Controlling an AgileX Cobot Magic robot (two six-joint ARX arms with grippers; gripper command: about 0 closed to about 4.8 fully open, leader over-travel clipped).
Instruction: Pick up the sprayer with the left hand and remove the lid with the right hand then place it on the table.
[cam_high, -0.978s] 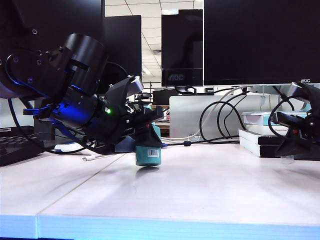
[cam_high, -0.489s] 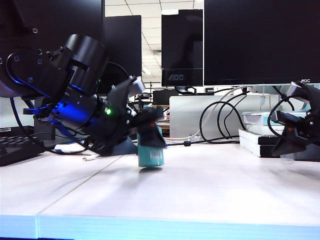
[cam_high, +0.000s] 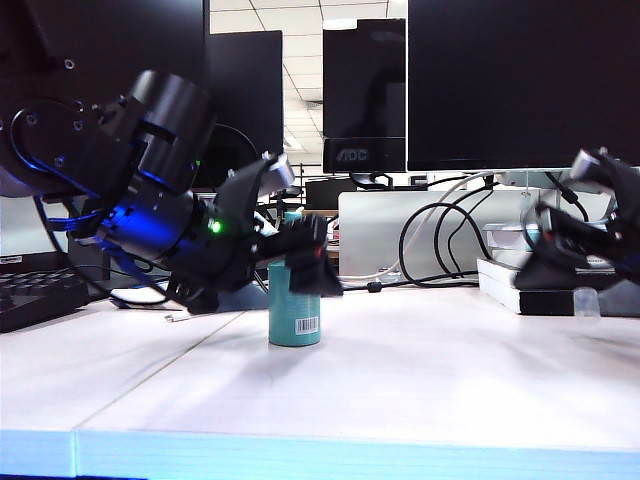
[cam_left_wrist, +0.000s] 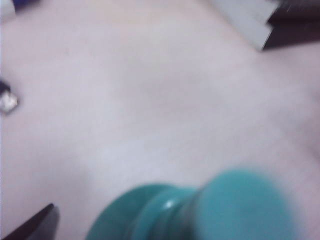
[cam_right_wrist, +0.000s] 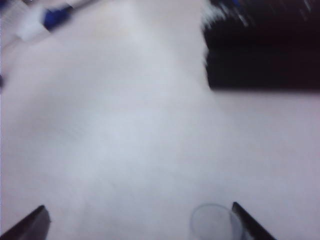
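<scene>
- Between the spread jaws of the left hand (cam_high: 300, 265) stands the sprayer (cam_high: 295, 305), upright on the worktop (cam_high: 400, 380); its base rests flat and the jaws sit around its upper part, not clamping it as far as I can see.
- From the left wrist view, the bare teal nozzle (cam_left_wrist: 245, 205) shows with no cap over it, so the lid is off.
- Over at the right, the right hand (cam_high: 575, 262) hangs low, its jaws wide apart and holding nothing.
- Just beside one jaw tip in the right wrist view sits the lid (cam_right_wrist: 215, 225), a small clear cap down on the worktop, mouth down; in the exterior view it shows faintly below that hand (cam_high: 586, 303).
- By my reckoning the task looks essentially done: sprayer set down, lid removed and placed. What remains, if anything, is for both arms to draw clear without knocking either piece over.
</scene>
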